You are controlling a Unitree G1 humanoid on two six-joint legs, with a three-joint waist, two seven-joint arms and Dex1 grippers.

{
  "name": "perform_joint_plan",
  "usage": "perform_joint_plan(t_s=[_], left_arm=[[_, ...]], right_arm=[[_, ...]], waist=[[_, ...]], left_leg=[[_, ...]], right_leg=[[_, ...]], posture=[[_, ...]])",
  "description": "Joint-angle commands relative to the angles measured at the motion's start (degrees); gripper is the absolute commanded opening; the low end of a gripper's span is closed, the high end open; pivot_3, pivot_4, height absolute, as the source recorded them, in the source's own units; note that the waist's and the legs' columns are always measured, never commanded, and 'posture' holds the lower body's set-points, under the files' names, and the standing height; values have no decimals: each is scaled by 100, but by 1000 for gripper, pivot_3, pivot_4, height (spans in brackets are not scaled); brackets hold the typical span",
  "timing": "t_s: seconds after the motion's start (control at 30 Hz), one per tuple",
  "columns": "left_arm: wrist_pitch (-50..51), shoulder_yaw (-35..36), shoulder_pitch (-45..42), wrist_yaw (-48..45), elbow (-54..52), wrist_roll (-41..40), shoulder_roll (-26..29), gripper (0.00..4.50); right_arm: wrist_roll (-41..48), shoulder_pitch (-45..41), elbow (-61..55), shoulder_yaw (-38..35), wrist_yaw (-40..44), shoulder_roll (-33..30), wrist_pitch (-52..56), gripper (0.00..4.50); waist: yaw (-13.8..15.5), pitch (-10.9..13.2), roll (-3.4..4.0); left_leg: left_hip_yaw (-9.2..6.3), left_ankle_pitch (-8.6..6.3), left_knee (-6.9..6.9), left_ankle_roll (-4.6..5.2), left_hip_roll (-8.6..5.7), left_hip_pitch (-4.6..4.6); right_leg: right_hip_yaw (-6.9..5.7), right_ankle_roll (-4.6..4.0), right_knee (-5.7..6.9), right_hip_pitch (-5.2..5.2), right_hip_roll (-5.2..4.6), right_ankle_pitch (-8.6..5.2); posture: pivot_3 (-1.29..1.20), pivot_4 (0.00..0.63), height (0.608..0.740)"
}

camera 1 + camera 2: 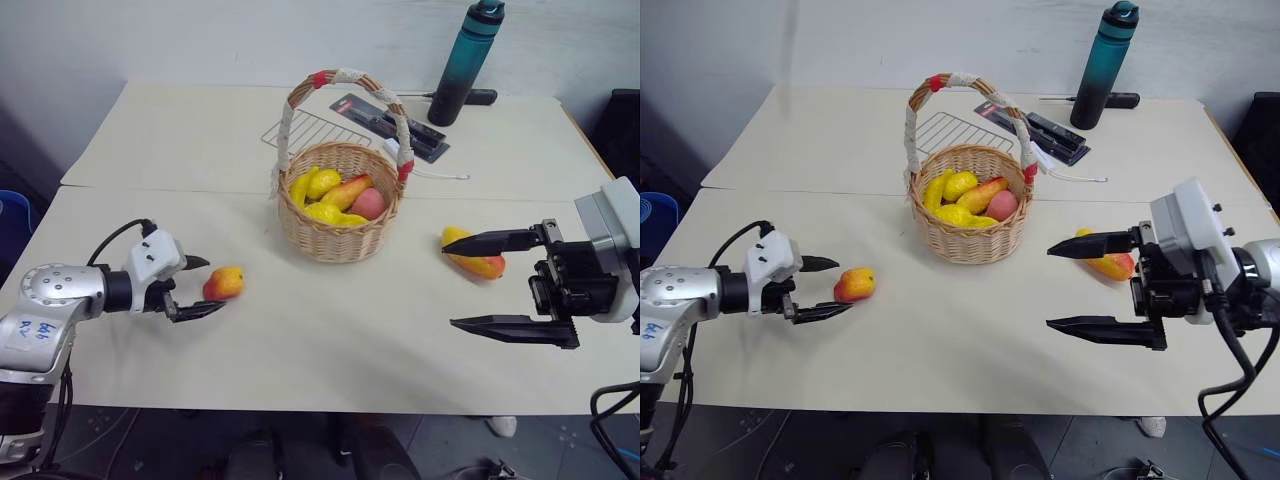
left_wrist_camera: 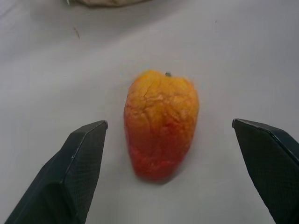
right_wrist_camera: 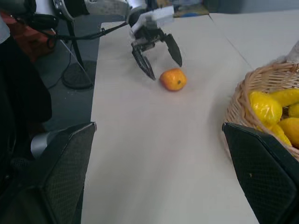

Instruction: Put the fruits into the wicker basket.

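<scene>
A small red-orange and yellow fruit (image 1: 228, 282) lies on the table, left of the wicker basket (image 1: 335, 240). My left gripper (image 1: 215, 284) is open, its tips reaching to either side of this fruit (image 2: 161, 123) without touching it. A yellow mango-like fruit (image 1: 480, 262) lies to the right of the basket. My right gripper (image 1: 449, 285) is open and empty, hovering in front of it and pointing left, toward the basket. The basket (image 3: 243, 93) holds several yellow and pink fruits under its tall handle (image 1: 345, 78).
Behind the basket lie a wire rack (image 1: 310, 130), a black package (image 1: 390, 120) and a white cable (image 1: 435, 172). A teal bottle (image 1: 465, 60) stands at the back right beside a black-handled screwdriver (image 1: 480, 97). Bare tabletop (image 1: 330, 340) stretches in front of the basket.
</scene>
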Motion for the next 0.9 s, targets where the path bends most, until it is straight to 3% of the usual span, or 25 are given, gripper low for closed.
perform_joint_plan(t_s=[0.03,0.17,0.27,0.4,0.47,0.53,0.6,0.7,0.9], left_arm=[[-79,-218,-388,137,377,160,-306,4500],[-457,-489,-345,1,573,478,-310,4500],[-420,-505,-379,79,575,524,-380,3941],[-525,-438,-290,-11,367,527,-232,2786],[-456,-167,-217,-88,29,219,-207,2203],[319,245,-219,-37,-566,-444,-256,1812],[1049,480,-473,109,-1236,-1035,-309,1754],[2025,332,-1542,702,-1658,-1496,-712,1754],[2838,-637,-3344,1611,-999,-1082,-1712,1754]], right_arm=[[178,-107,17,-54,-216,91,-6,4457],[175,-106,18,-36,-310,73,35,4457],[92,-126,94,-67,-472,137,-29,4500],[-105,-212,271,-13,-692,235,-133,4500],[-171,-126,267,-57,-728,246,-139,4500],[-304,-9,258,-116,-805,261,-188,4500],[-471,336,254,-324,-761,252,-261,4500],[-491,662,236,-579,-726,229,-275,4500],[-726,758,160,-406,-999,387,-471,4500]], waist=[[19,-1,1],[32,0,0],[19,-1,1],[17,-2,-1],[0,-2,-1],[3,-1,-4],[11,-1,-5],[130,-2,-7],[153,-5,-7]], left_leg=[[-1,0,0,1,0,-3],[-9,-6,18,7,2,-13],[-7,-8,22,8,2,-11],[-8,-8,34,9,0,-8],[-8,-6,35,7,1,-6],[-7,-5,36,6,2,-6],[-12,-5,42,6,1,-8],[-35,-5,55,6,-8,-15],[-38,-4,77,9,-24,-12]], right_leg=[[-1,0,0,-3,-1,0],[-9,2,2,-3,-2,-1],[-8,2,6,-1,-5,-1],[-7,3,20,2,-7,-1],[-6,2,21,3,-6,0],[-6,2,26,3,-6,0],[-9,2,38,2,-7,0],[-14,12,46,4,-7,-5],[-5,31,49,22,-7,5]], posture=[[0,150,740],[0,150,740],[0,150,740],[0,150,740],[0,150,740],[0,150,740],[0,150,740],[0,150,740],[0,150,740]])
